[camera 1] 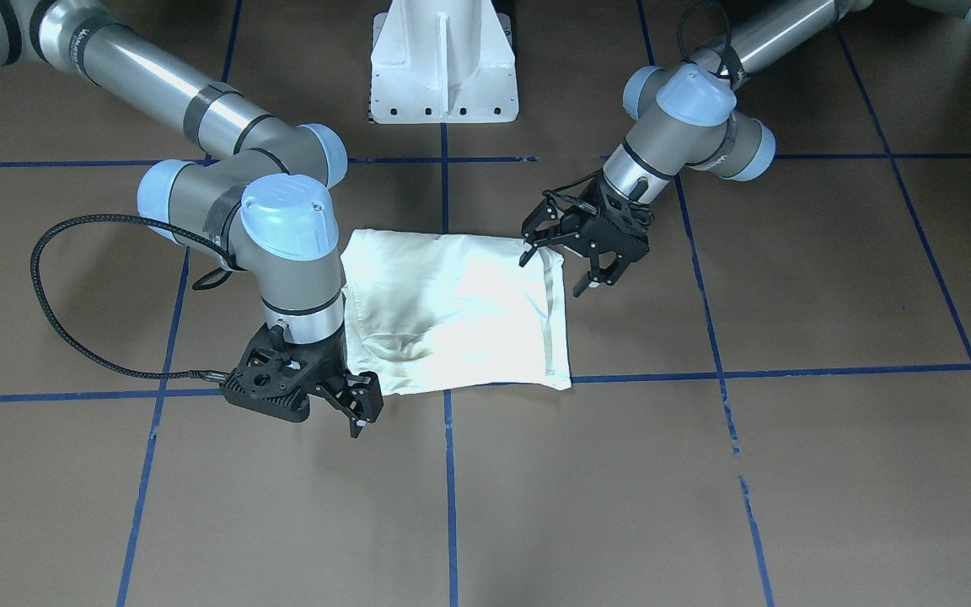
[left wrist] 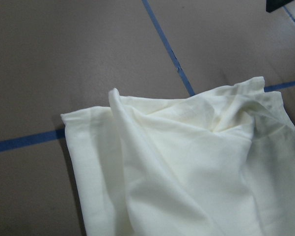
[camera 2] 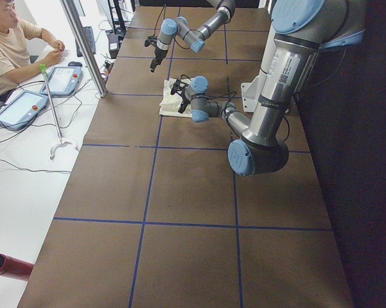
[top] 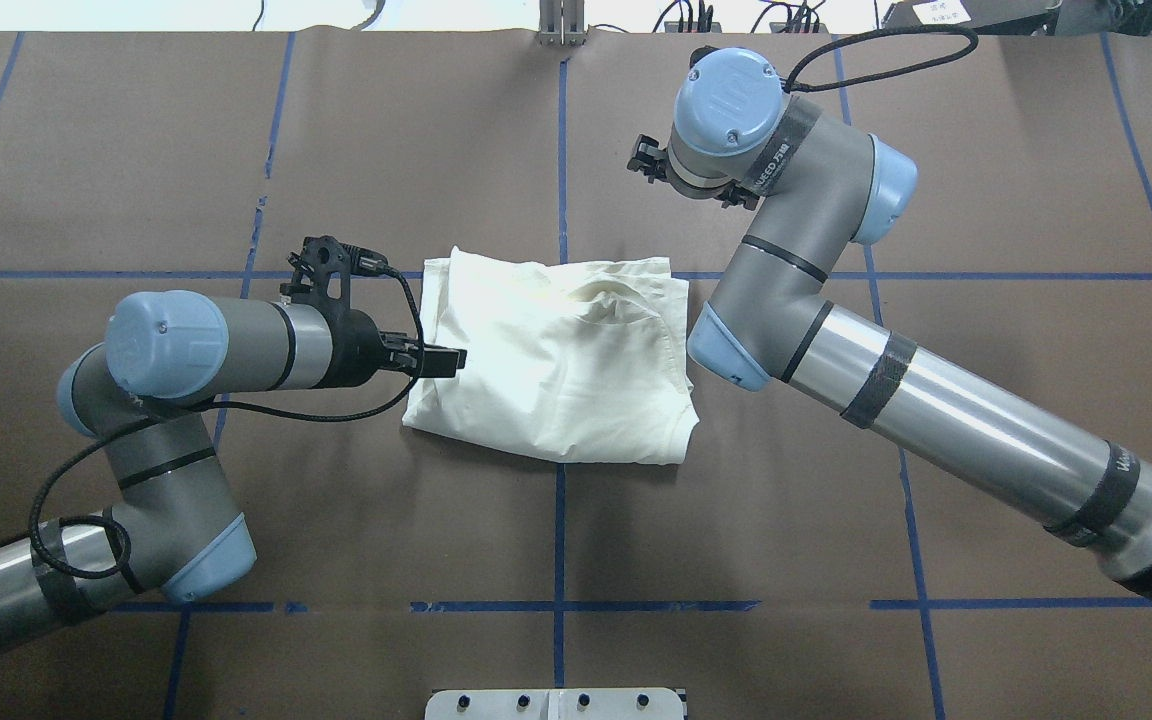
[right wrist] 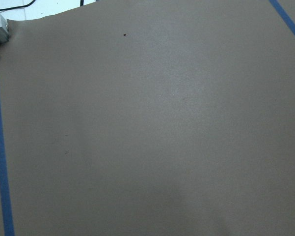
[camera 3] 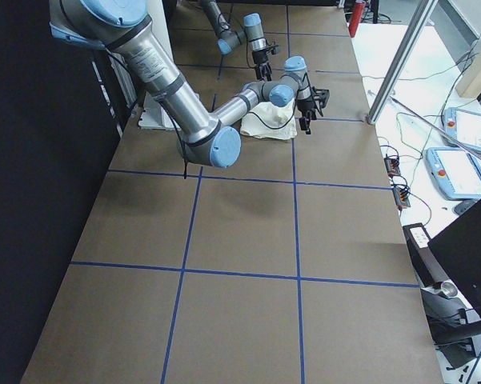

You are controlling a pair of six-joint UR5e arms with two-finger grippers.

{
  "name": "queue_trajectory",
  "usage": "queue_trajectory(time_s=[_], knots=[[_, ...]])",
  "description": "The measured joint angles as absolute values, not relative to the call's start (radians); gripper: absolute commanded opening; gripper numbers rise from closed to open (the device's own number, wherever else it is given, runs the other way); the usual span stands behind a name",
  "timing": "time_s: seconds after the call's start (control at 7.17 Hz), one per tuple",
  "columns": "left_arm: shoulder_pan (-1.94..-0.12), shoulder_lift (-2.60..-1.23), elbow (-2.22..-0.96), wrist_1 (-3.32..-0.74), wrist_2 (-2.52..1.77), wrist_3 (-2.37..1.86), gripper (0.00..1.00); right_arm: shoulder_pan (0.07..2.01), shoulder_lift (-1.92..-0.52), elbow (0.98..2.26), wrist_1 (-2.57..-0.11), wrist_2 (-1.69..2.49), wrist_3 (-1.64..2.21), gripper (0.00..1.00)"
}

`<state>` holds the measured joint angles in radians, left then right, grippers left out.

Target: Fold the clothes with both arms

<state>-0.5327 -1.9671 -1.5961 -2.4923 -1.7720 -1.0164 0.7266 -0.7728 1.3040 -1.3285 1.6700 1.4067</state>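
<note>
T-shirt (camera 1: 452, 312): folded into a rough rectangle, plain cream side up. Lies flat at the middle of the table (camera 1: 789, 464), over a crossing of blue tape lines (camera 1: 449, 506) and between the two grippers.

Left gripper (camera 1: 552, 274): jaws spread wide with nothing between them. Sits at the shirt's edge on the robot's left side, one fingertip (camera 1: 526, 255) above the cloth.

Left wrist view: creased cream folds fill the lower part, with brown cover and tape beyond.

Right gripper (camera 1: 363, 413): low, just beside the shirt's corner on the operators' side of the table. Its jaws are spread wide. Its wrist view shows mostly brown cover and tape.

Writing on the arms: pale lettering along the right arm's metal tube (camera 1: 81, 38), only partly legible. White characters on a black strap (top: 771, 165) near the right wrist, too small to read. Raised mark on a light-blue joint cap (camera 1: 287, 190), not readable.

Writing on the shirt: none on the side facing up.

Pedestal (camera 1: 443, 67): white, at the robot's side of the table.

Person (camera 2: 13, 45): seated off the table's far side, near two flat control screens (camera 2: 58, 80).
</note>
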Motion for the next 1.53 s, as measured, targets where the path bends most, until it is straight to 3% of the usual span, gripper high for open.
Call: queue_trajectory(time_s=[0.14,0.28,0.7,1.12,1.26,1.39,1.53], knots=[[-0.511,-1.965,-1.595,-2.497,-1.77,-1.0,0.67,0.726,-0.773,1.305,-1.328,1.669,1.407,1.0],[-0.498,-1.962,-1.596,-2.499,-1.769,-0.982,0.52,0.726,-0.775,1.305,-1.328,1.669,1.407,1.0],[-0.495,-1.958,-1.598,-2.498,-1.772,-0.966,0.22,0.725,-0.775,1.305,-1.328,1.668,1.407,1.0],[-0.499,-1.919,-1.601,-2.504,-1.775,-0.897,0.16,0.722,-0.778,1.305,-1.327,1.665,1.408,1.0],[-0.498,-1.911,-1.601,-2.507,-1.775,-0.886,0.18,0.721,-0.779,1.305,-1.327,1.664,1.408,1.0],[-0.498,-1.907,-1.601,-2.512,-1.775,-0.883,0.73,0.721,-0.779,1.305,-1.327,1.663,1.408,1.0],[-0.498,-1.906,-1.6,-2.517,-1.776,-0.882,0.99,0.721,-0.779,1.305,-1.327,1.663,1.408,1.0]])
